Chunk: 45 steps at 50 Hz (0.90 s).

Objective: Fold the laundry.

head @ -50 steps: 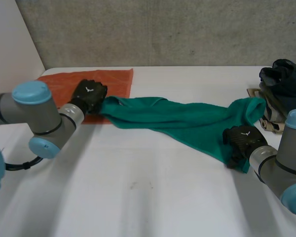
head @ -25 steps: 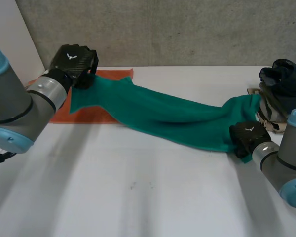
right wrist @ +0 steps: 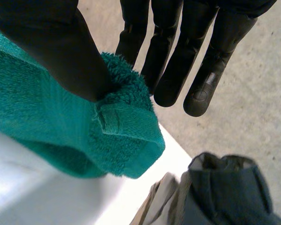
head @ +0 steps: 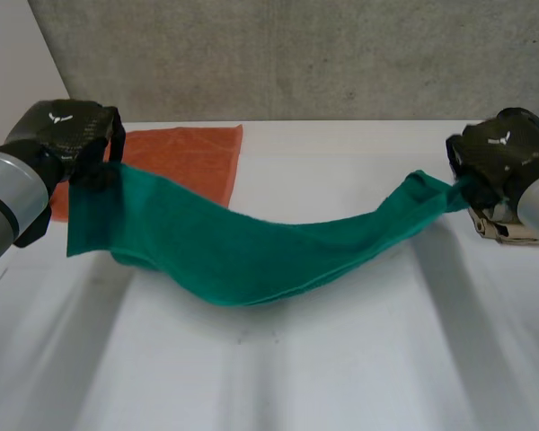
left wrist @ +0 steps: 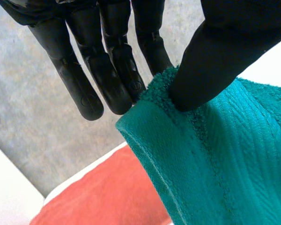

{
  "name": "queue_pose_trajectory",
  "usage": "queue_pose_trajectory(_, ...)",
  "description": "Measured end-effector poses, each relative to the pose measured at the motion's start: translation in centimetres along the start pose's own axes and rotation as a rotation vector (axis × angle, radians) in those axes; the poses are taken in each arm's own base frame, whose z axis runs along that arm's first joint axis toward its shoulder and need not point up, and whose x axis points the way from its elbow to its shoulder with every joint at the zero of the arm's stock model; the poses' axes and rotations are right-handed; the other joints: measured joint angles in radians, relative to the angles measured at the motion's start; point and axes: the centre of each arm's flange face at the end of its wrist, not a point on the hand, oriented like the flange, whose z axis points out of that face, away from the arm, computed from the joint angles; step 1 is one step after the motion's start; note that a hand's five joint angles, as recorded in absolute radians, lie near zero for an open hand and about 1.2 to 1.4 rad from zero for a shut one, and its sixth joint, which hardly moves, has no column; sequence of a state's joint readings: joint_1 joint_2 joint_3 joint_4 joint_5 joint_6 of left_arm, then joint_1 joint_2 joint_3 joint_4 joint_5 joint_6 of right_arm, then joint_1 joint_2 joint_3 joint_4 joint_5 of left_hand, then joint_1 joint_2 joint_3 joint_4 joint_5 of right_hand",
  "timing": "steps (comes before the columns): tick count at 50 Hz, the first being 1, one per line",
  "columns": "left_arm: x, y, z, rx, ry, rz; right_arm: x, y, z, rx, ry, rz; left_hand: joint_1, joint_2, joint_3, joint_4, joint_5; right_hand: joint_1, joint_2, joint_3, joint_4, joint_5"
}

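A green towel (head: 251,247) hangs stretched in the air between my two hands, sagging in the middle above the white table (head: 278,368). My left hand (head: 67,135) is raised at the left and pinches one corner of the green towel (left wrist: 210,154) between thumb and fingers. My right hand (head: 499,157) is lifted at the right and pinches the opposite corner of the green towel (right wrist: 84,136) the same way. An orange cloth (head: 184,157) lies flat on the table behind the left end of the towel.
A pile of dark and beige laundry (head: 521,180) sits at the table's right edge, just behind my right hand; the dark laundry (right wrist: 229,192) lies beyond the pinched corner. A grey wall (head: 296,54) runs along the back.
Both hands have risen from the table and moved apart, lifting the green towel off the surface. The right hand closed on its corner and rose toward the laundry pile.
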<state>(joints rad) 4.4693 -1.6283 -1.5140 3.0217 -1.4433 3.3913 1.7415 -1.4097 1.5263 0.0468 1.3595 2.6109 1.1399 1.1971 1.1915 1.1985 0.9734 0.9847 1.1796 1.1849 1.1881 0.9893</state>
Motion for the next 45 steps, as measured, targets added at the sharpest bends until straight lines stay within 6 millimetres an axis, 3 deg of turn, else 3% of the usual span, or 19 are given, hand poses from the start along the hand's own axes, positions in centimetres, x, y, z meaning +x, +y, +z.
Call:
queue_pose_trajectory(4, 0.1, 1.8, 1.2, -0.058, 0.003, -0.011, 0.0, -0.2, 1.3, 0.016, -0.012, -0.004, 0.000, 0.000, 0.000, 0.000, 0.000, 0.002, 0.000, 0.000, 0.000, 0.003)
queue_pose_trajectory(11, 0.3, 7.4, 6.5, -0.191, -0.015, -0.018, -2.0, 2.3, 6.5, -0.039, -0.029, -0.013, 0.000, 0.001, 0.000, 0.002, 0.000, 0.002, 0.000, 0.000, 0.000, 0.004)
queue_pose_trajectory(12, 0.2, 8.8, 8.0, -0.218, -0.031, -0.015, -2.7, 3.0, 7.5, -0.054, -0.030, -0.025, 0.000, 0.001, 0.001, 0.003, 0.000, 0.002, 0.000, 0.000, 0.000, 0.004)
queue_pose_trajectory(15, -0.1, 9.9, 10.3, -0.217, -0.061, -0.010, -3.6, 4.0, 9.5, -0.057, -0.014, -0.070, 0.000, 0.001, 0.001, 0.004, 0.000, 0.002, 0.000, 0.000, 0.000, 0.004)
queue_pose_trajectory(17, -0.5, 9.5, 11.8, -0.181, -0.085, -0.007, -3.6, 3.8, 10.7, -0.023, 0.020, -0.098, 0.000, 0.001, 0.001, 0.004, 0.000, 0.002, 0.000, 0.000, 0.000, 0.004)
queue_pose_trajectory(22, -2.2, 4.7, 14.8, 0.047, -0.158, -0.003, -1.4, 0.8, 13.2, 0.166, 0.186, -0.135, 0.000, 0.001, 0.001, 0.004, 0.000, 0.002, 0.000, 0.000, 0.000, 0.004)
queue_pose_trajectory(25, -3.4, -0.2, 15.8, 0.264, -0.210, -0.007, 0.7, -2.4, 14.0, 0.328, 0.320, -0.137, 0.000, 0.001, 0.001, 0.004, 0.000, 0.002, 0.000, 0.000, 0.000, 0.004)
queue_pose_trajectory(26, -3.9, -2.6, 15.9, 0.365, -0.234, -0.012, 2.2, -4.9, 14.1, 0.447, 0.409, -0.132, 0.000, 0.001, 0.001, 0.004, 0.000, 0.002, 0.000, 0.000, 0.000, 0.004)
queue_pose_trajectory(29, -4.8, -7.1, 15.3, 0.552, -0.288, -0.029, 4.1, -8.4, 13.5, 0.606, 0.515, -0.117, 0.000, 0.001, 0.001, 0.004, 0.000, 0.002, 0.000, 0.000, 0.000, 0.004)
queue_pose_trajectory(32, -5.5, -9.7, 14.3, 0.649, -0.330, -0.054, 5.3, -11.0, 12.4, 0.715, 0.567, -0.093, 0.000, 0.001, 0.001, 0.004, 0.000, 0.002, 0.000, 0.000, 0.000, 0.004)
queue_pose_trajectory(34, -5.7, -10.1, 13.8, 0.662, -0.344, -0.072, 5.7, -12.0, 11.5, 0.756, 0.573, -0.068, 0.000, 0.001, 0.001, 0.004, 0.000, 0.002, 0.000, 0.000, 0.000, 0.005)
queue_pose_trajectory(37, -5.9, -9.5, 13.3, 0.631, -0.352, -0.101, 5.6, -12.4, 10.6, 0.769, 0.553, -0.037, 0.000, 0.001, 0.001, 0.004, 0.000, 0.002, 0.000, 0.000, 0.000, 0.006)
queue_pose_trajectory(39, -5.8, -7.7, 12.9, 0.554, -0.348, -0.129, 4.8, -11.4, 9.6, 0.734, 0.489, 0.002, 0.000, 0.001, 0.001, 0.004, 0.000, 0.002, 0.000, 0.000, 0.000, 0.008)
queue_pose_trajectory(41, -5.7, -4.7, 12.2, 0.437, -0.338, -0.157, 3.8, -9.9, 9.0, 0.687, 0.426, 0.019, 0.000, 0.001, 0.002, 0.004, 0.000, 0.002, 0.000, 0.000, 0.000, 0.008)
queue_pose_trajectory(42, -5.5, -3.4, 11.9, 0.387, -0.334, -0.168, 2.4, -8.1, 8.5, 0.628, 0.357, 0.031, 0.000, 0.002, 0.002, 0.004, 0.000, 0.002, 0.000, 0.000, 0.001, 0.008)
queue_pose_trajectory(45, -4.9, -0.1, 11.2, 0.270, -0.318, -0.182, 0.4, -5.1, 7.8, 0.532, 0.260, 0.040, 0.000, 0.002, 0.002, 0.004, 0.000, 0.002, 0.000, 0.000, 0.001, 0.008)
